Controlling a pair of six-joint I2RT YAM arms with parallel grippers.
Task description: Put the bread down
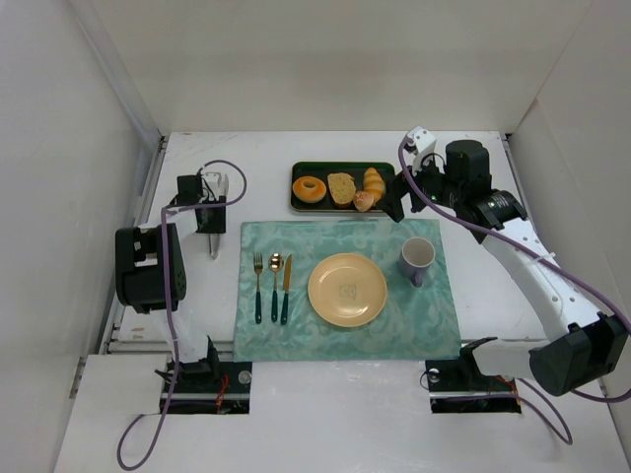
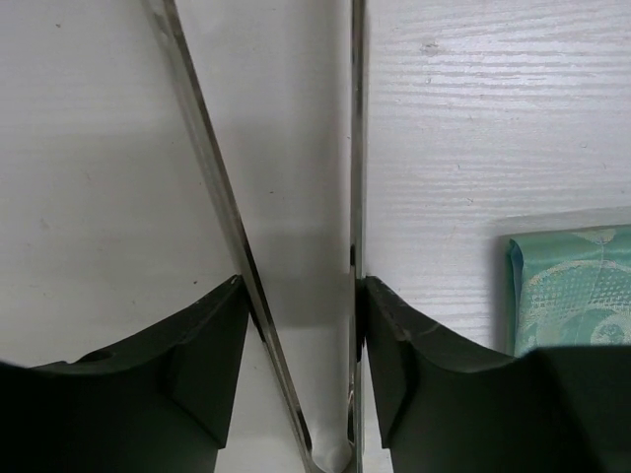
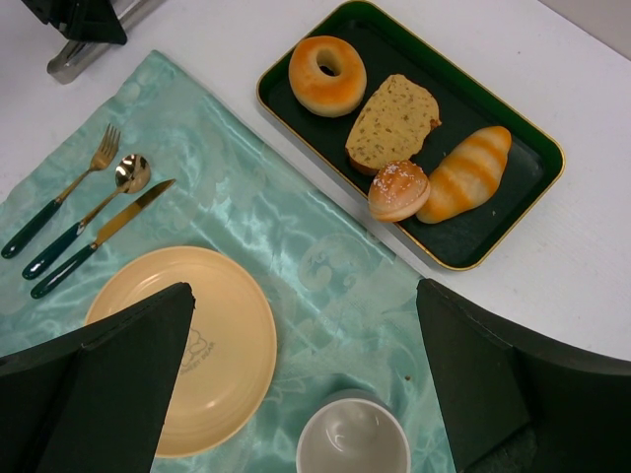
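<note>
The bread (image 1: 365, 200), a small golden bun, lies at the near right of the dark green tray (image 1: 297, 169), beside a striped croissant (image 1: 374, 181). In the right wrist view the bread (image 3: 398, 190) touches the croissant (image 3: 463, 174) on the tray (image 3: 498, 225). My right gripper (image 1: 396, 205) is open and empty, above the mat just right of the tray's near corner; its jaws (image 3: 306, 296) stand wide apart over the mat. My left gripper (image 1: 210, 212) is shut on metal tongs (image 2: 227, 207) at the left of the table, far from the tray.
A donut (image 1: 311, 188) and a bread slice (image 1: 342, 188) also lie on the tray. A yellow plate (image 1: 347, 289), a purple mug (image 1: 417, 258) and a fork, spoon and knife (image 1: 272, 286) sit on the teal placemat (image 1: 296, 241). White walls enclose the table.
</note>
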